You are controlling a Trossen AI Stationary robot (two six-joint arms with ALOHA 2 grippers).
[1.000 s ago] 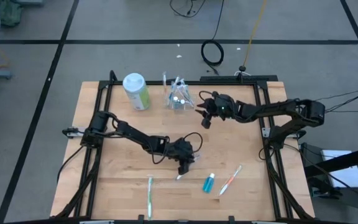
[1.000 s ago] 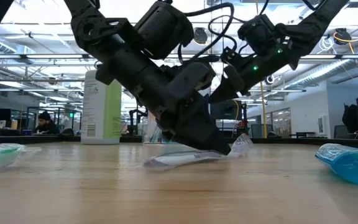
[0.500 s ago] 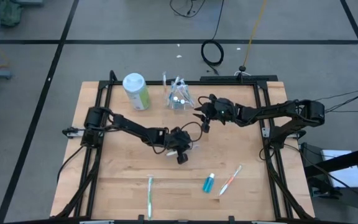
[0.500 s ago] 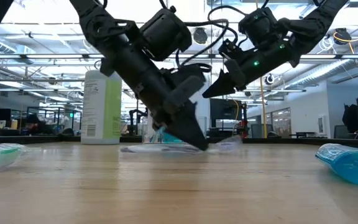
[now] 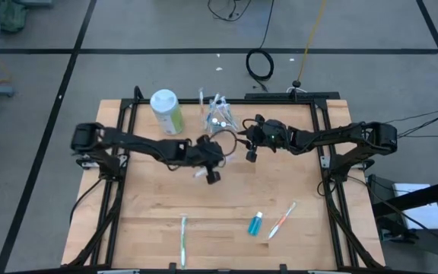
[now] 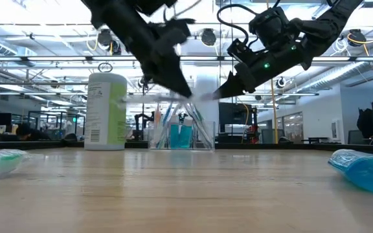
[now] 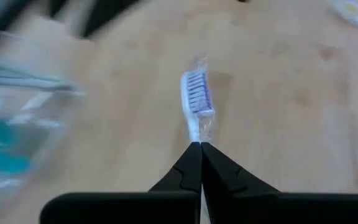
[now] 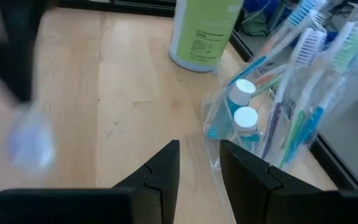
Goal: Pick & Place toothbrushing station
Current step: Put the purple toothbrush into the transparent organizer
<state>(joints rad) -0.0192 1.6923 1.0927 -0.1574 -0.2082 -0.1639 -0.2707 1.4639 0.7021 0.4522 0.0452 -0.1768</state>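
Note:
My left gripper [image 5: 210, 173] hangs above the table's middle, shut on a white toothbrush [image 7: 196, 102] with purple bristles in a clear wrapper. The small clear cup [image 5: 217, 120] stands at the far edge, holding several wrapped toothbrushes and white-capped blue tubes [image 8: 244, 118]. My right gripper [image 5: 250, 154] hovers open just right of the cup, nothing between its fingers [image 8: 199, 155]. A green toothbrush [image 5: 183, 240], a blue tube [image 5: 255, 223] and an orange toothbrush [image 5: 282, 220] lie flat near the front edge. My left gripper pinches the wrapped toothbrush between its two fingertips, just behind the head at the neck [image 7: 194, 132]. The fingers slant downward and lie along the brush, whose head sticks out beyond them. The handle is hidden under the fingers. The brush is lifted clear of the table.
A tall green-and-white canister [image 5: 166, 111] stands left of the cup at the far edge. The black frame [image 5: 322, 152] runs round the wooden table. Bare wood lies between the cup and the items at the front.
My left gripper has risen from the table and gone toward the far edge and the cup, carrying the purple-bristled toothbrush, which lay on the wood before and now hangs clear of it. My right gripper has stayed beside the cup.

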